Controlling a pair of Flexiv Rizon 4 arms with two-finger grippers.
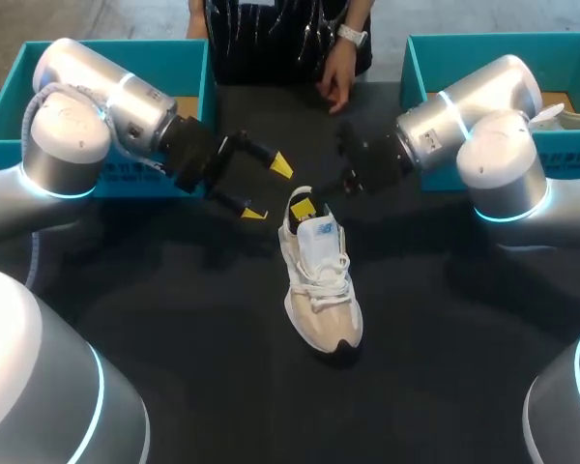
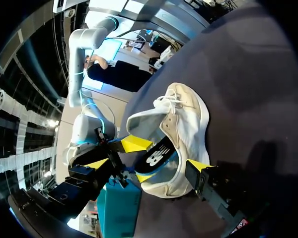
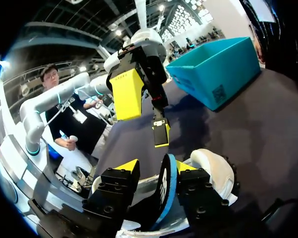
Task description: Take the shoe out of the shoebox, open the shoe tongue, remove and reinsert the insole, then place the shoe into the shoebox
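A white and beige sneaker (image 1: 321, 290) lies on the dark table, toe toward me. Its black insole (image 3: 166, 191) with a blue edge stands on edge in the heel opening, between the fingers of my right gripper (image 3: 156, 167). That gripper (image 1: 309, 203) is open: one finger (image 3: 185, 166) is against the insole and the other stands apart from it. My left gripper (image 1: 269, 190) hovers wide open just left of the heel, holding nothing. In the left wrist view the sneaker (image 2: 188, 119) and insole (image 2: 156, 153) lie ahead of the left gripper (image 2: 149, 164).
A teal box (image 1: 0, 126) stands at the back left behind my left arm, and it shows as the teal box (image 3: 218, 69) in the right wrist view. Another teal box (image 1: 561, 155) at the back right holds something white. A person's hand (image 1: 338, 87) rests on the table's far edge.
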